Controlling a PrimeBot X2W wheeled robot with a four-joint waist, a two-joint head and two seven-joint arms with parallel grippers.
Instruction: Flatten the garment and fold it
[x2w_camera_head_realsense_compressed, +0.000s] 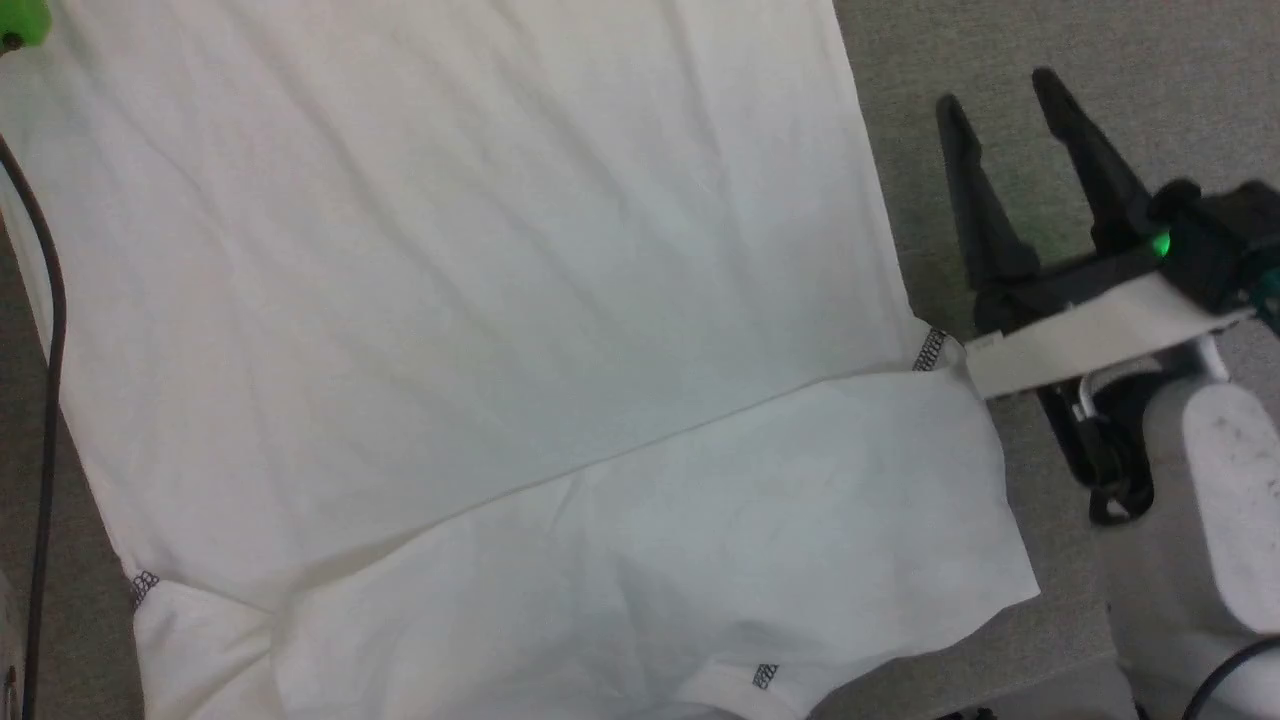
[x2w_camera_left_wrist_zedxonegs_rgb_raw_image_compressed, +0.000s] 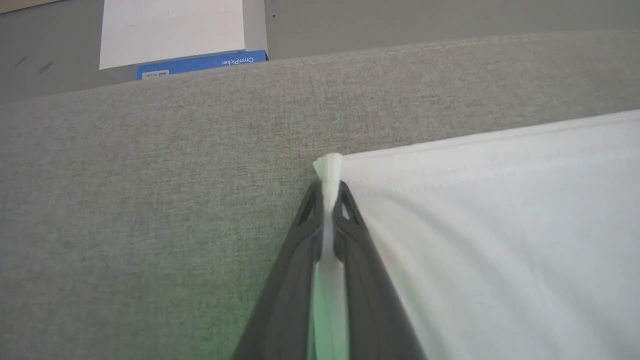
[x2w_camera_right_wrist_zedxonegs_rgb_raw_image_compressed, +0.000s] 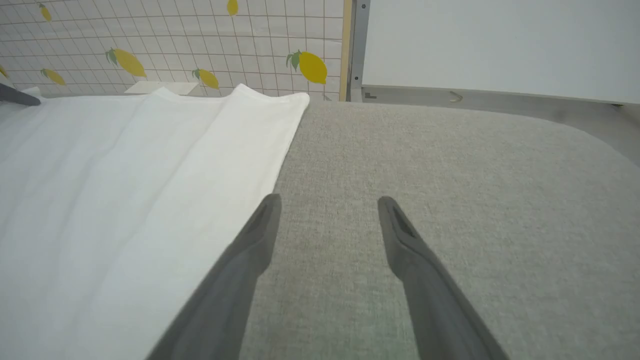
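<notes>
Though partly folded over overhead, garment (x2w_camera_head_realsense_compressed: 480, 330) between left fingers (x2w_camera_left_wrist_zedxonegs_rgb_raw_image_compressed: 295, 260)

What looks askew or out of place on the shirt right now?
The garment is not flat: a flap lies folded over it along a slanted edge. The left claw pinches one corner into a bunch. The right claw is open beside it.

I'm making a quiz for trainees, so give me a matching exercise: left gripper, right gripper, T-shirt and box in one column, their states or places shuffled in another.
Column one:
1 left gripper
2 right gripper
3 T-shirt
4 box

Column two:
A open, over bare grey cushion
B beyond the cushion's edge
C shut on a T-shirt corner
D spread on the cushion

Pairs: 1-C, 2-A, 3-D, 4-B.
</notes>
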